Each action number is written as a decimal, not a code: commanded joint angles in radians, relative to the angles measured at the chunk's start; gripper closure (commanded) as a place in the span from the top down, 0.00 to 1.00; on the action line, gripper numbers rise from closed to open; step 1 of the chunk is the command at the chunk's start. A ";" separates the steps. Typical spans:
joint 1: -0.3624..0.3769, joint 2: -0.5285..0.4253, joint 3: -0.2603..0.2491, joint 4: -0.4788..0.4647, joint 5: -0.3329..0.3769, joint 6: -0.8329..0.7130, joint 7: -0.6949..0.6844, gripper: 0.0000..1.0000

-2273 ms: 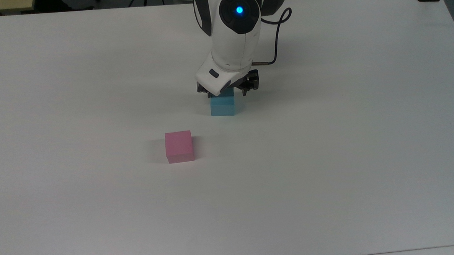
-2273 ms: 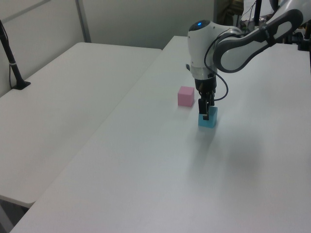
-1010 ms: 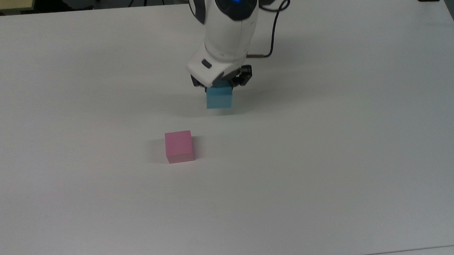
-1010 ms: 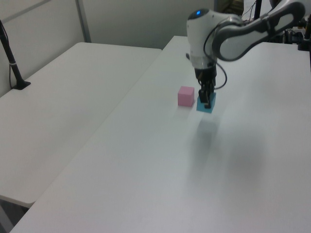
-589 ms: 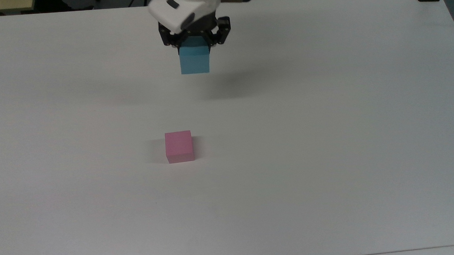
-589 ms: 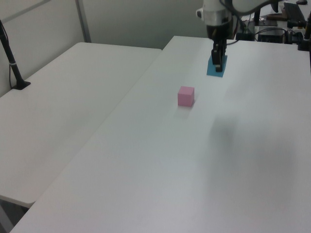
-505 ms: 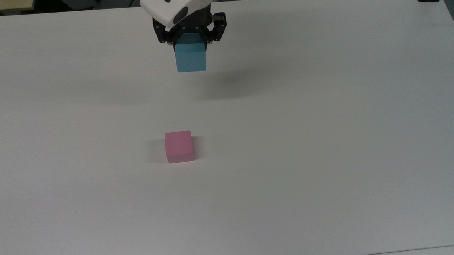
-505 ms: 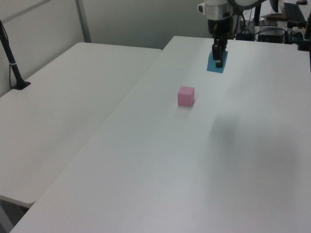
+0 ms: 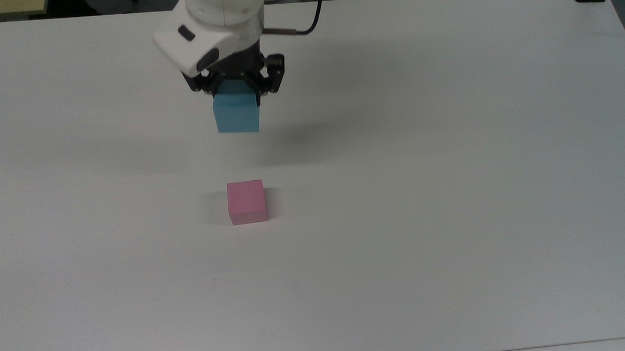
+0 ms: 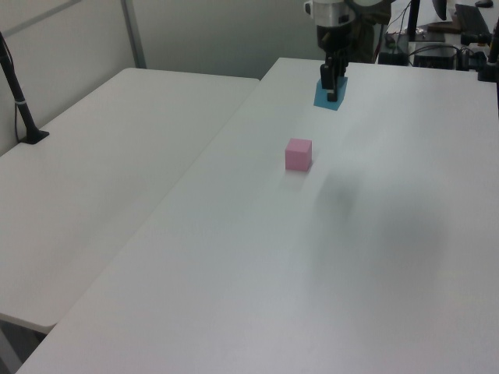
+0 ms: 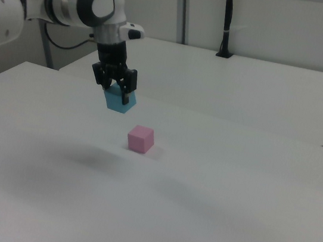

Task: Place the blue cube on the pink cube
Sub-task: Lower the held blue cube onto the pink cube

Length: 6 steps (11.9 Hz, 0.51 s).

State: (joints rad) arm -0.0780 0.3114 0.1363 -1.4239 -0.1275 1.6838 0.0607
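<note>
blue cube [image 9: 236,113]: light blue | pink cube [image 9: 246,201]: pink | table [image 9: 450,190]: white

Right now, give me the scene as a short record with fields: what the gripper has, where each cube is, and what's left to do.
gripper: gripper shut on the blue cube
blue cube: blue cube held in the air above the table, its shadow cast on the surface
pink cube: pink cube resting on the table, nothing on top
relation: cubes apart, not touching
remaining: blue cube not yet on pink cube
</note>
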 commanded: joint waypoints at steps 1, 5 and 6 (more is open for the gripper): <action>0.009 0.147 -0.009 0.143 -0.001 -0.004 -0.009 0.17; 0.017 0.241 0.002 0.152 -0.075 0.096 0.082 0.17; 0.017 0.244 0.000 0.155 -0.075 0.097 0.080 0.17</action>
State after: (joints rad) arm -0.0727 0.5301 0.1364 -1.3065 -0.1758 1.7810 0.1103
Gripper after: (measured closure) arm 0.383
